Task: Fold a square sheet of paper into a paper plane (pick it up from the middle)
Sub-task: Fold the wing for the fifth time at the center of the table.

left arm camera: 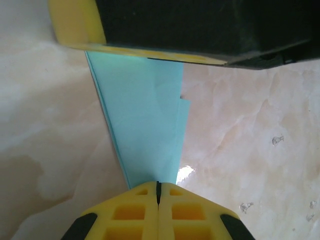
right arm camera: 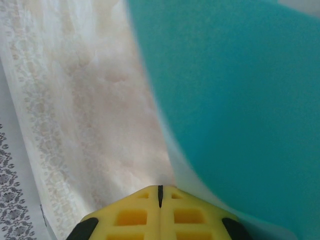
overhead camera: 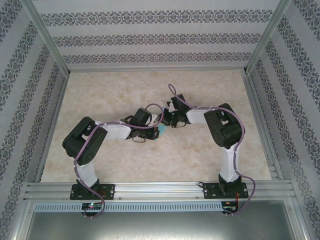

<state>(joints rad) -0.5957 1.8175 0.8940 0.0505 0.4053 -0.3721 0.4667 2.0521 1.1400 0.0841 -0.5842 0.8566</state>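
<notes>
The turquoise sheet of paper (left arm camera: 145, 115) is folded into a narrow tapering strip with stepped layers along its right edge. My left gripper (left arm camera: 158, 186) is shut on its narrow end, and the strip runs straight away from the jaws above the table. Its far end passes under the yellow finger (left arm camera: 75, 22) of my right gripper. In the right wrist view my right gripper (right arm camera: 160, 189) is shut, with nothing seen between its jaws. There the paper (right arm camera: 240, 100) curves up close along its right side. From above, both grippers, left (overhead camera: 154, 131) and right (overhead camera: 166, 119), meet over the paper (overhead camera: 161, 131) at mid-table.
The marbled tabletop (overhead camera: 210, 95) is bounded by aluminium rails (overhead camera: 150, 187) and patterned walls on three sides. A few small marks (left arm camera: 277, 140) dot the surface to the right of the paper. Both arms reach inward with elbows raised.
</notes>
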